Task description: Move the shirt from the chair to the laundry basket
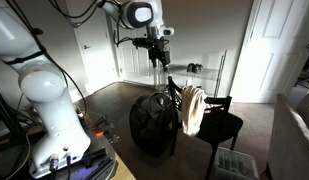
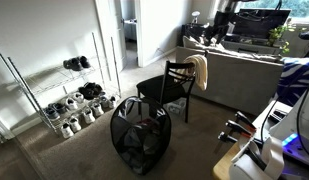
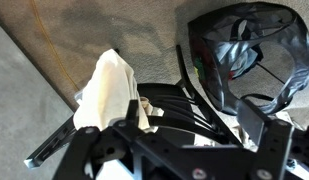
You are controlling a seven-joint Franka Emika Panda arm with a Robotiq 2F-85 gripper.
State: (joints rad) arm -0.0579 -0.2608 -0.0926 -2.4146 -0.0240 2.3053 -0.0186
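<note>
Obs.: the arm reaches out from the bench [image 1: 106, 166] over the carpet. The gripper [image 1: 160, 62] points down and hangs in the air above the top rail of the chair [image 1: 222, 126]. From where I stand nothing is in its grip. In the wrist view the gripper [image 3: 154, 138] has its jaws apart, with open floor and chair rails showing between them. The shirt [image 1: 192, 108] is draped over the chair back, hanging limp down the rails on the side facing the bench corner. It sits lower than the jaws and off to one side, apart from them and not touching. The wrist view shows the same: the shirt [image 3: 112, 90] lies ahead of the jaws and left of their midline, bunched over the rail end, while the chair [image 3: 189, 100] runs under the centre. The basket [image 1: 152, 126] stands on the carpet beyond the bench corner, just beside the chair on its back side, mouth open upward. The wrist view shows the basket [image 3: 244, 50] to the upper right with some crumpled items inside. In an exterior view the shirt [image 2: 199, 70] hangs on the sofa-side post of the chair [image 2: 162, 92]. The basket [image 2: 137, 135] is nearer the bench edge [image 2: 242, 160], and a shoe rack [image 2: 64, 95] stands by the wall.
</note>
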